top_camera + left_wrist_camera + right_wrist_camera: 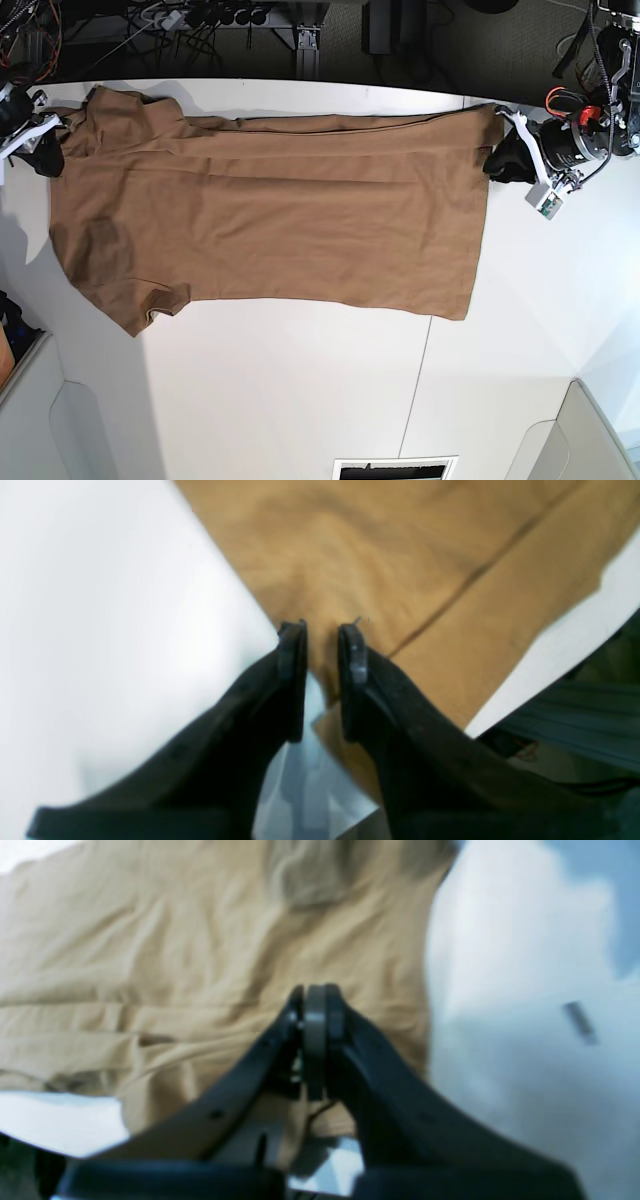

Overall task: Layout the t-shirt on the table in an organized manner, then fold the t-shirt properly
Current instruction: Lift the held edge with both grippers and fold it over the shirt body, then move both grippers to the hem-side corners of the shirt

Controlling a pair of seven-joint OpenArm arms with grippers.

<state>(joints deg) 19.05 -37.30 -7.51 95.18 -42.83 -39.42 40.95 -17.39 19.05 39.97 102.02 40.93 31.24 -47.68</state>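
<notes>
The tan-brown t-shirt [270, 215] lies stretched flat across the white table [300, 390], with the sleeves and shoulders at the left and the hem at the right. My left gripper [497, 158] is at the hem's far right corner. In the left wrist view it [322, 640] is slightly open above the shirt [400, 570]. My right gripper [47, 152] is at the far left shoulder. In the right wrist view it [315, 1005] is shut, with the shirt [175, 965] bunched under and around its tips.
Cables and dark equipment [200, 20] lie beyond the table's far edge. A dark seam line [420, 380] runs across the table, and a slotted vent [395, 468] sits at the front edge. The table's edge [550, 645] is close beside the left gripper.
</notes>
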